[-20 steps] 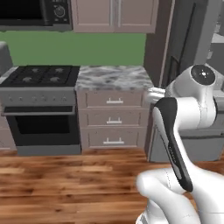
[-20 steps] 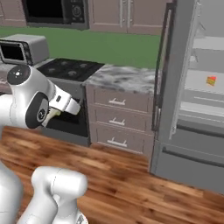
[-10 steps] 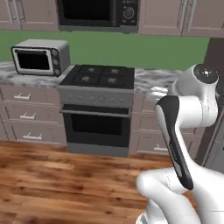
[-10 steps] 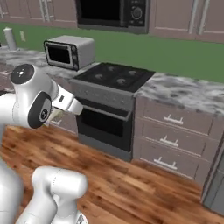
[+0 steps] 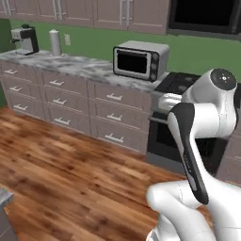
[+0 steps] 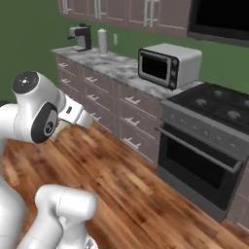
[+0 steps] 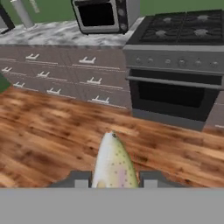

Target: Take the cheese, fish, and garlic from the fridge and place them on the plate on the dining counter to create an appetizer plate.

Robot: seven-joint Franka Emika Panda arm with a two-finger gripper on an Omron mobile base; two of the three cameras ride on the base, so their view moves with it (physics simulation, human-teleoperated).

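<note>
The gripper [image 7: 113,183] is clamped on the fish [image 7: 113,162], whose pale speckled body rises between the two finger tips in the hand view and points out over the wood floor [image 7: 52,131], well clear of it. Beyond the fish stands the stove [image 7: 175,83], its dark oven door shut and its burners bare, and to its side a run of taupe drawers [image 7: 57,70], all closed, under a marble counter [image 7: 57,31]. On that counter sits a toaster oven [image 7: 103,15], door closed, nothing to be made out behind its dark glass. In the left base view the same toaster oven [image 5: 140,60] stands beside the stove [image 5: 174,136], which is partly hidden by the white arm [image 5: 202,113]; farther along the counter [image 5: 56,63] are a coffee machine [image 5: 26,39] and a pale upright cylinder [image 5: 55,43], just beside each other against the green wall. The right base view shows the coffee machine [image 6: 81,37] and cylinder [image 6: 102,41] at the far end, the toaster oven [image 6: 168,63] near the stove [image 6: 209,141], and the arm [image 6: 39,114] at lower left. Against a second ago, the whole scene has swung sideways in both base views: the fridge that then stood at the right has gone from sight, the stove has slid across toward the right, and the toaster oven, coffee machine and long drawer run have come in, which marks the camera turning with the base and not any object moving.
</note>
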